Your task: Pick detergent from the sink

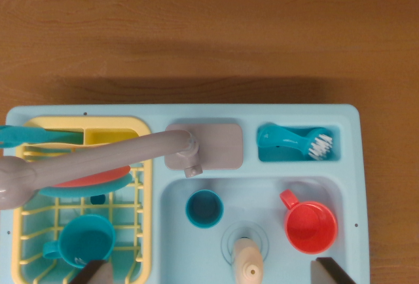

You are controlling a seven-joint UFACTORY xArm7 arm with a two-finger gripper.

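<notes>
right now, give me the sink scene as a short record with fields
target: detergent bottle, upright in the sink basin, over the drain
basin neighbours: teal cup to the wrist view's left, red mug to its right
brush tray: teal brush
rack: yellow dish rack holding a teal mug and plates
faucet: grey faucet, swung over the rack
gripper: fingertips at bottom edge, apart, holding nothing

one wrist view only, looking straight down from well above the toy sink (196, 117); the table (209, 29) fills the frame beyond it.
</notes>
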